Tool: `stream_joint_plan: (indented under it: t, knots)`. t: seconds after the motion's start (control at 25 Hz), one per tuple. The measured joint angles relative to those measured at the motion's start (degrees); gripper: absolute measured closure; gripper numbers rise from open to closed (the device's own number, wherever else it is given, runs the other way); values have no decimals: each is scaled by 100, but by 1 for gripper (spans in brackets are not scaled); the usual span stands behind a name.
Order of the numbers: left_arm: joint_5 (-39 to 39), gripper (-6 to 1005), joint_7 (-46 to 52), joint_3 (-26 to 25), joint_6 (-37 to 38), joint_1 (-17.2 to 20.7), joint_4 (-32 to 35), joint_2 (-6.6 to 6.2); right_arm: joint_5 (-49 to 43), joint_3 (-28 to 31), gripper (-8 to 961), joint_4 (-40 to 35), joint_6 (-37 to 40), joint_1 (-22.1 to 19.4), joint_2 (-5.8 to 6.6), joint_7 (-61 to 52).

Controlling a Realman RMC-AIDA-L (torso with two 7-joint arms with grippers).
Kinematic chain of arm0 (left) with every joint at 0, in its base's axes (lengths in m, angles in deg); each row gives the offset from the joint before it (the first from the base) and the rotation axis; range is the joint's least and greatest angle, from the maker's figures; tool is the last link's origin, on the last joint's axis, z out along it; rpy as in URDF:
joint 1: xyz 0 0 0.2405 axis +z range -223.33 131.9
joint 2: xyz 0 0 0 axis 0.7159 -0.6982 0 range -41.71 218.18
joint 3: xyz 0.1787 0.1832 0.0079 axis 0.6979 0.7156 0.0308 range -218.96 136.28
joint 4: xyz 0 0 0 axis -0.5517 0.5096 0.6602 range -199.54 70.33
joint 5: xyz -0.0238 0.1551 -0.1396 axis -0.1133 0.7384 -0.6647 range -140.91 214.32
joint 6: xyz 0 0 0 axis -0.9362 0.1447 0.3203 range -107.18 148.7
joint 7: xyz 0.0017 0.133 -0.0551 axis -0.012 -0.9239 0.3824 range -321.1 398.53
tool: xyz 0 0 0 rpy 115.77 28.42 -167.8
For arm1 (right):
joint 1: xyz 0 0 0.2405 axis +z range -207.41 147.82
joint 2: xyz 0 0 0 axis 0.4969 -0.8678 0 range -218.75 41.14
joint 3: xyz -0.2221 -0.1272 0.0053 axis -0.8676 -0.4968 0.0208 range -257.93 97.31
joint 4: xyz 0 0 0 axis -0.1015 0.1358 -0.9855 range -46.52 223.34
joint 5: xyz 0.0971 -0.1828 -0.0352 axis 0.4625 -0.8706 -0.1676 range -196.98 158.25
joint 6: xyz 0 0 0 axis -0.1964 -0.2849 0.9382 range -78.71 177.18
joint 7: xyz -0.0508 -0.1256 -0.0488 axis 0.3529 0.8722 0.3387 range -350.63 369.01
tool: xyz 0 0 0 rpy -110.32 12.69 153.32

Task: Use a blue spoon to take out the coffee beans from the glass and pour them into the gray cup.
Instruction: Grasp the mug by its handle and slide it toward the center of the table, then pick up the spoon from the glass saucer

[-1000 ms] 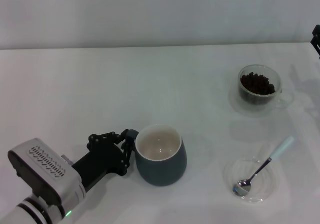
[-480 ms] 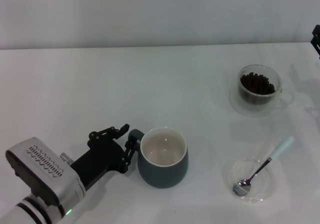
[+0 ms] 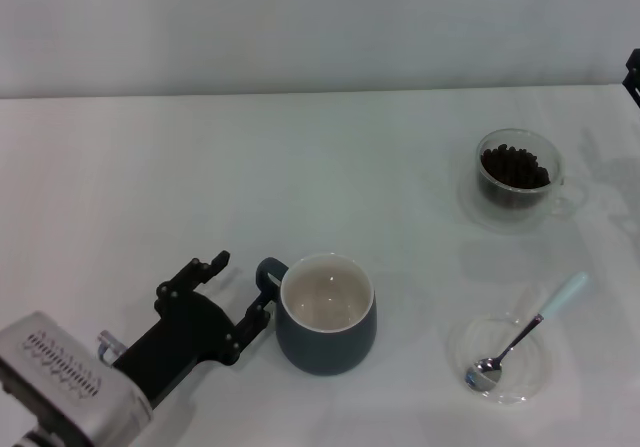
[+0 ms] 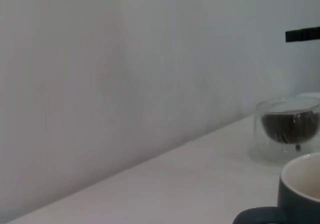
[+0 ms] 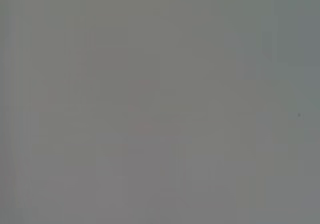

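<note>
blue spoon (image 3: pixel 528 332) lies untouched, bowl in the clear saucer (image 3: pixel 500 362), front right | coffee beans (image 3: pixel 514 166) fill the glass (image 3: pixel 518 172), back right | gray cup (image 3: pixel 326 313) upright front centre, handle facing left gripper (image 3: pixel 242 287) | its fingers about half open beside that handle, gripping nothing | right gripper: only its tip in sight, at the right edge

My head camera looks down on the table (image 3: pixel 300 167); my left wrist camera sits low, sharing the gray cup (image 3: pixel 326 314) and glass (image 3: pixel 517 179).
</note>
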Motion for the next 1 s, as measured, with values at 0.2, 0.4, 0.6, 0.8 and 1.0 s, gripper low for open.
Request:
stream_joint_plan:
  t: [0.2,0.4,0.6,0.8,1.0]
  knots:
    - [-19,397,-66,-10,242,219,-7,-10,15,0,185,-33,0,0,-2,0]
    - [-151,343,-27,-20,690,476,-33,-27,18,30,184,-18,0,0,-5,0]
    - [-246,345,-29,-20,1116,726,-54,-30,19,53,184,-34,0,-70,-6,-8]
    - [-803,353,-7,-20,1599,980,-59,-22,-10,12,185,-39,82,-186,19,-813]
    - [-1531,357,159,-21,1880,1108,-66,-30,-262,-128,185,-118,507,-614,166,-2248]
